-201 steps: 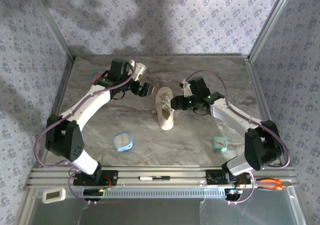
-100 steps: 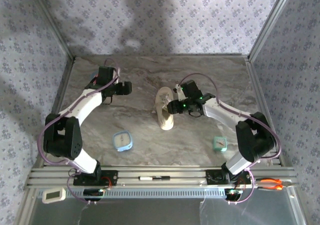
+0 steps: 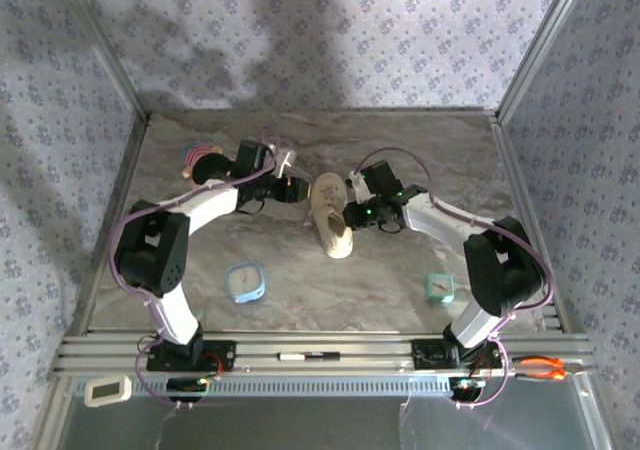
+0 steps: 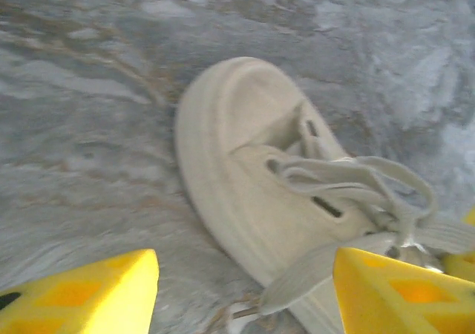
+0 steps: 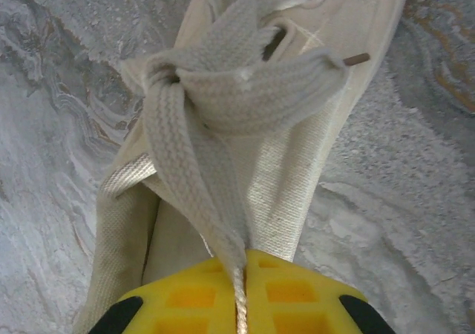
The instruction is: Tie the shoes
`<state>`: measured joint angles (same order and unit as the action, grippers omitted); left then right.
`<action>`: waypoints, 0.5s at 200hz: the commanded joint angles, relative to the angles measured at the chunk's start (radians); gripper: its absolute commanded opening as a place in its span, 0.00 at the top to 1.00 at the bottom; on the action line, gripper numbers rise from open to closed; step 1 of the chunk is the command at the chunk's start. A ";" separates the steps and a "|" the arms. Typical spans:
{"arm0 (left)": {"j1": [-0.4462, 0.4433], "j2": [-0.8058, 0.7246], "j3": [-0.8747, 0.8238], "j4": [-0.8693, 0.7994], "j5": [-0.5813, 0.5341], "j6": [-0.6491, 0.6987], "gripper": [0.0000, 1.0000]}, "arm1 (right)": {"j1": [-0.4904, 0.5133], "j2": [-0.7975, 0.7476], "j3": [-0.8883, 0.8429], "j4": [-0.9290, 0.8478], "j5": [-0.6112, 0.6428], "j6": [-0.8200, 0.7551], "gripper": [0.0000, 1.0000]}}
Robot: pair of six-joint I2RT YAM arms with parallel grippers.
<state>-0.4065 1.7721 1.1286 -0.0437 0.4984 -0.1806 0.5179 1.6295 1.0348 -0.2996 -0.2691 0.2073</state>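
One shoe (image 3: 331,213); one bluish block (image 3: 245,281), one greenish block (image 3: 439,287); one dark object (image 3: 203,160), perhaps round.

The shoe (image 4: 245,193) ahead of the left gripper (image 4: 245,304) is cream-beige all over. Its laces (image 5: 200,119), just in front of the right gripper (image 5: 239,278), are a paler woven cream. Both grippers are bright yellow with orange diamond recesses, and the table (image 4: 89,126) beneath them is grey marble, veined brown.
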 commanded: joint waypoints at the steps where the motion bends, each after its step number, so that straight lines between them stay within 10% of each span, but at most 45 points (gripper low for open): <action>1: 0.002 0.035 0.052 0.063 0.172 0.124 0.41 | -0.042 0.000 0.024 -0.044 0.037 -0.036 0.91; 100: -0.029 0.179 0.206 -0.063 0.209 0.216 0.48 | -0.060 -0.001 0.061 -0.104 -0.007 -0.078 0.71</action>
<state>-0.4145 1.9274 1.3041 -0.0738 0.6735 -0.0032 0.4622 1.6390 1.0725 -0.3645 -0.2764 0.1448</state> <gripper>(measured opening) 0.513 0.290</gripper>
